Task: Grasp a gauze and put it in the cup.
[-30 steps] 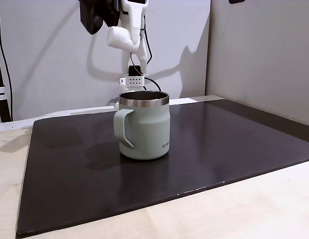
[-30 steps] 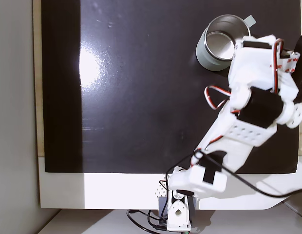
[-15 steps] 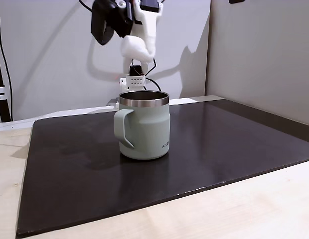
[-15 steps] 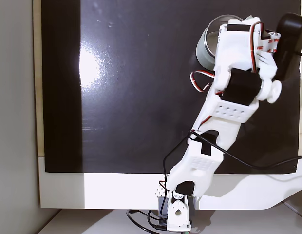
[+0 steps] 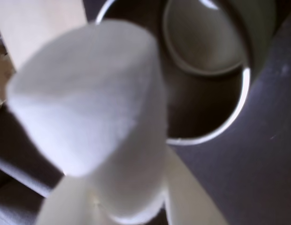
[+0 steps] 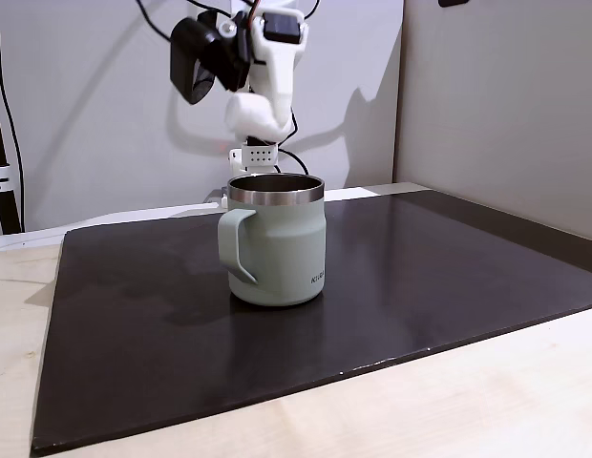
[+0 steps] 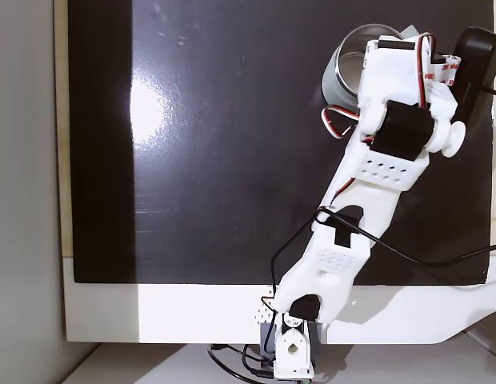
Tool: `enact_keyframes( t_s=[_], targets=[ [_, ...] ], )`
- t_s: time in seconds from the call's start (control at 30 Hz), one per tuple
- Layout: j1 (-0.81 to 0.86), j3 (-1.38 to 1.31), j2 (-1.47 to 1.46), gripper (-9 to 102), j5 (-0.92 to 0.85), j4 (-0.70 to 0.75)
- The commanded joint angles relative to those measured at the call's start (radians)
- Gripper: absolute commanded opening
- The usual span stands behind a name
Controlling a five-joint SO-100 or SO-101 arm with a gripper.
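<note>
Black mat (image 6: 420, 277), mostly bare and open around cup (image 6: 277, 250) near one edge. Gripper (image 6: 253, 113) clamped on white gauze (image 5: 96, 112), raised above steel rim, apart from it. Cup interior (image 5: 206, 42) seen bare from wrist view. Arm (image 7: 376, 160) overlapping cup (image 7: 344, 72) from above.
</note>
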Motion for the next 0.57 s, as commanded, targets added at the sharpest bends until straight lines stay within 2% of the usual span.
enact_keyframes(
  t_s=[0.0,0.13,0.53],
  targets=[
    [0.002,-0.041,0.014,28,-0.012,-0.003],
    [-0.003,-0.04,0.014,34,-0.032,-0.002],
    [-0.003,-0.023,0.029,34,-0.032,-0.002]
  ],
)
